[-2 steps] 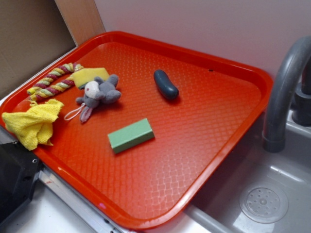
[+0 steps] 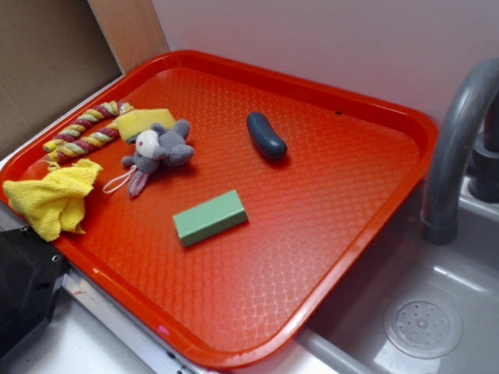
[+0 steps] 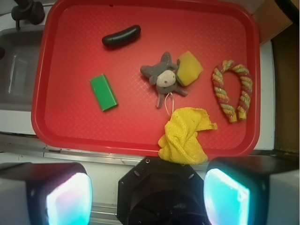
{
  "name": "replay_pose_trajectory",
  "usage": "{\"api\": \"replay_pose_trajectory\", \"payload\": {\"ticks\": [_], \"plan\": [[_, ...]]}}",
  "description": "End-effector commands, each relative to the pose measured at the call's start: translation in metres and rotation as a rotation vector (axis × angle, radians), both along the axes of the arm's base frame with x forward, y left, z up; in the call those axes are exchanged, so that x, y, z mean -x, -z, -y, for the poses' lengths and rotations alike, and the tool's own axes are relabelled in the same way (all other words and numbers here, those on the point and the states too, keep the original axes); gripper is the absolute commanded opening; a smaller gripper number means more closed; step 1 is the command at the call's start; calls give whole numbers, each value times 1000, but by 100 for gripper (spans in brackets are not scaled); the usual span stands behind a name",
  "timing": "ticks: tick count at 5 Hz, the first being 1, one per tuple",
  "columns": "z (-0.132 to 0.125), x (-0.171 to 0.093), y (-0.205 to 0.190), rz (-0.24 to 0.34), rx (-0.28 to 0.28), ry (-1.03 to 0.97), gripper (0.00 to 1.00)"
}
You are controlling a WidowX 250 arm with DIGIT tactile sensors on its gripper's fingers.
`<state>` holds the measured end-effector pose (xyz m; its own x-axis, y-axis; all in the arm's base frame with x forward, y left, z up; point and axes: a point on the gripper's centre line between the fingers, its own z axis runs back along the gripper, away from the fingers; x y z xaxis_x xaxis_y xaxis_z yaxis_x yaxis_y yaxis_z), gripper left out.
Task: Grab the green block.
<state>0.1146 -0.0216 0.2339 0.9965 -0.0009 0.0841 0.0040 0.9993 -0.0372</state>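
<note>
Pale-green block (flat, matte)

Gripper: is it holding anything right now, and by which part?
Nothing. The gripper is open, high above the tray; the green block lies untouched.

Red tray carries green block centrally; pickle toward far edge; plush toy, yellow piece, rope, cloth along left edge.

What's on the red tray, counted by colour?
Green: 1, the block
Yellow: 2, the cloth and the flat piece
Grey: 1, the plush toy
Dark blue-grey: 1, the pickle shape
Multicolour: 1, the rope
Total: 6
</note>
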Motion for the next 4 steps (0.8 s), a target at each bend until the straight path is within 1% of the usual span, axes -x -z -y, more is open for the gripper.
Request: {"api": "replay_pose_trajectory", "payload": {"ticks": [1,2,3,4], "plan": [[13,-40,16,102,17,232,100],[43,-59,49,153,-52,412,100],[68,-63,72,93,-66,496,100],[80,-65,92,44,-76,533,100]]}}
